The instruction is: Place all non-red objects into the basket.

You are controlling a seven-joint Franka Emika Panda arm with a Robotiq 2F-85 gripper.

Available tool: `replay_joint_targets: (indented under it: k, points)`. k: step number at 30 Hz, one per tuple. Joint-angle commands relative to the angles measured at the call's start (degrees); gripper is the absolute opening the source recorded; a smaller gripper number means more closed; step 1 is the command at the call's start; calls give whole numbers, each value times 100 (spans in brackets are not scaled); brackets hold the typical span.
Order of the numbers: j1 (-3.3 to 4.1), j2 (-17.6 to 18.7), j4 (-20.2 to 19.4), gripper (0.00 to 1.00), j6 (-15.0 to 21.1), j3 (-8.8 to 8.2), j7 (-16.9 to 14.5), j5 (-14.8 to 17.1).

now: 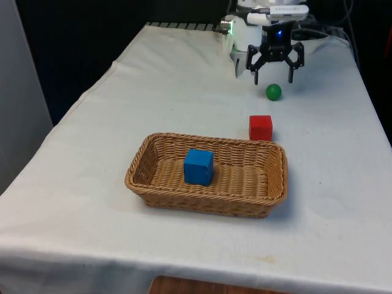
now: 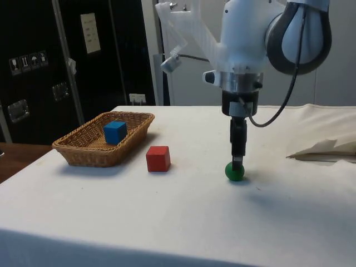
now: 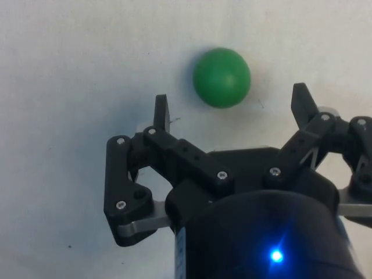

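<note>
Hovering fingers (image 3: 168, 116) spread abv green ball (image 3: 221, 77)

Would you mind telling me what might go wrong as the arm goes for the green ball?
The green ball lies a little below the open jaws of the gripper, not between them, so closing now may nudge it and set it rolling across the cloth. The red cube stands between ball and basket; a low carry could knock it.

Even, bright overhead light falls on the white cloth-covered table (image 1: 184, 92). The woven wicker basket (image 1: 153, 184) casts a soft shadow.
</note>
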Motion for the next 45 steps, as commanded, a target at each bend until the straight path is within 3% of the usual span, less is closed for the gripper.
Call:
replay_joint_targets:
  k: [1,2,5,7,8,9,15,17,18,19,22,24,28,29,30,31,32,37,41,45]
  points:
    - [0,29,0,100,23,6,11,0]
    - [34,69,-11,100,149,63,34,103]
    - [29,166,0,100,246,115,92,115]
    - [23,235,6,100,315,149,138,120]
    - [0,235,11,100,246,80,132,0]
    - [6,315,17,100,401,195,189,126]
    - [-34,596,63,100,722,292,361,92]
    - [-46,659,80,100,796,304,401,74]
    - [0,710,92,100,768,183,372,0]
    - [-52,688,86,100,831,304,413,63]
    - [-23,733,86,100,888,258,424,40]
    - [0,745,86,89,905,223,418,23]
    - [0,756,109,47,859,195,390,0]
    - [11,745,86,47,911,201,413,17]
    - [17,745,86,36,911,201,413,17]
    - [17,745,86,14,911,195,407,11]
    - [23,745,86,3,917,189,407,11]
    - [0,745,103,0,859,195,390,0]
    - [23,745,86,0,917,183,407,6]
    - [17,516,40,0,762,132,401,-6]
